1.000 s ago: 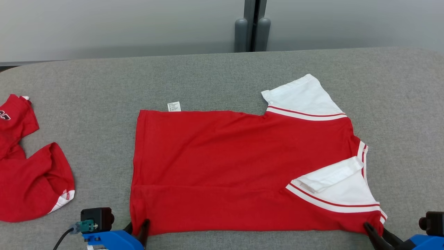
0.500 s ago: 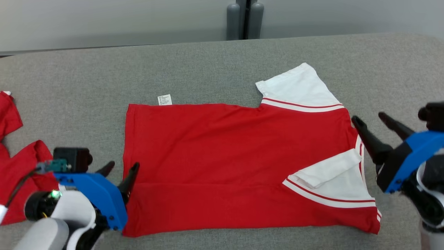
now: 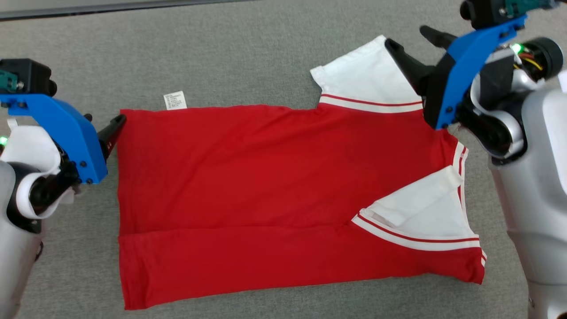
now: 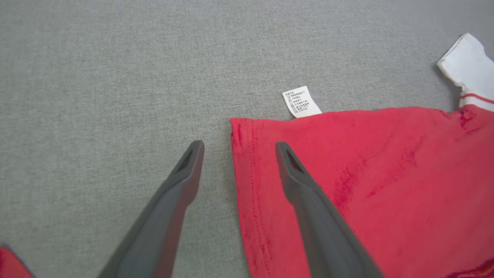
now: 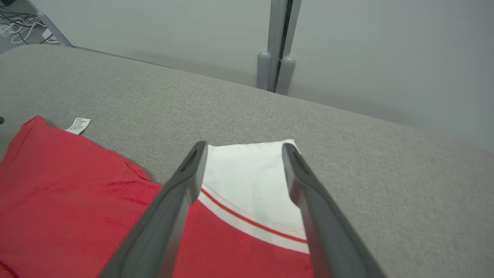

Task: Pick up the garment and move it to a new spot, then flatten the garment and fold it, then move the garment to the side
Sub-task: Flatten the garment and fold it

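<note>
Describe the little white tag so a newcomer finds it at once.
On the grey fabric table lies a red shirt with white sleeves. At its far edge, near the left gripper, a small white care label pokes out. Unlike the sleeves, it is tiny, rectangular and printed with text.

Setting: reads as a robotics lab or test room.

Evidence:
- 1 large worktable (image 5: 386, 185) is covered edge to edge in plain grey felt-like cloth, with a rounded corner.
- Behind it, bare pale wall panels (image 5: 154, 31) meet at 1 grey vertical post (image 5: 278, 31), which has 2 rounded grey caps (image 5: 263, 69) at its foot.
- Loose white cables (image 5: 15, 29) lie in a tangle on the floor past the table's far corner.
- 1 red garment (image 3: 266, 177) with white sleeves is spread flat on the cloth.
</note>
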You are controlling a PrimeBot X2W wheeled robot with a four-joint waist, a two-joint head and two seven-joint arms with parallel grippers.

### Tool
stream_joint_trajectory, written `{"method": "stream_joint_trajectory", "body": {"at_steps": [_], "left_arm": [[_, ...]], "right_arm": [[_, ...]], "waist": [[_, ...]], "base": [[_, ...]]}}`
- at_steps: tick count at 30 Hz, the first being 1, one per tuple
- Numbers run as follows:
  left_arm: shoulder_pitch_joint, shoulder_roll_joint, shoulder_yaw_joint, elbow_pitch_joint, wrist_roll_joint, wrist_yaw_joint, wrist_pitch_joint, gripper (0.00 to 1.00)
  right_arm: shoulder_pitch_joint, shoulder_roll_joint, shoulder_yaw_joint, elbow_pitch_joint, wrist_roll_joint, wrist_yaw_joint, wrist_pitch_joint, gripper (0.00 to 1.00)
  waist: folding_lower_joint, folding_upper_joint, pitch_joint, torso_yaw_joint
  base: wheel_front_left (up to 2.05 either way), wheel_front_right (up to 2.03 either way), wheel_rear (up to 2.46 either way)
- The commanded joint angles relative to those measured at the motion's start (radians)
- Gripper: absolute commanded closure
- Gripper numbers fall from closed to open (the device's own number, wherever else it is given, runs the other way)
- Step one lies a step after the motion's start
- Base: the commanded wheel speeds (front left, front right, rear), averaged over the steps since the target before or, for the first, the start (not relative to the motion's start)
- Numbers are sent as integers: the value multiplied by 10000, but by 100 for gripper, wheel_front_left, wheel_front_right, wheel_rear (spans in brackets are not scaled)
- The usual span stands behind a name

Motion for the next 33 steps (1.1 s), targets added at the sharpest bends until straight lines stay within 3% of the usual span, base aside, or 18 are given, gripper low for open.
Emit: {"method": "stream_joint_trajectory", "body": {"at_steps": [1,7,16,17,18,23,33], "left_arm": [[-367,162,-111,189,248,-108,65,0],[-954,68,-343,876,385,-444,132,0],[-1290,-41,-728,1380,456,-601,576,2],[-1303,-85,-760,1406,390,-660,640,58],[-1283,-118,-838,1435,369,-724,756,100],[-1285,-425,-1072,1333,299,-1051,565,100],[-1825,-1494,-1671,804,529,-1547,-664,100]], "right_arm": [[-429,35,181,348,111,1,-212,0],[-1446,179,648,1637,519,1,-1024,0],[-2230,112,1014,2957,897,3,-1775,0],[-2303,106,1009,3100,934,1,-1826,0],[-2359,71,1002,3223,970,1,-1873,0],[-2574,-197,779,3962,795,1,-1969,0],[-3628,-967,-232,6206,-912,3,-1607,0]], "waist": [[-3,0,179,-21],[-3,0,695,-201],[-3,0,1203,-283],[-3,0,1233,-279],[-3,0,1262,-259],[-3,0,1337,45],[-3,0,1888,1599]], "base": [[0,0,0],[0,0,0],[0,0,0],[0,0,0],[0,0,0],[0,0,0],[0,0,0]]}}
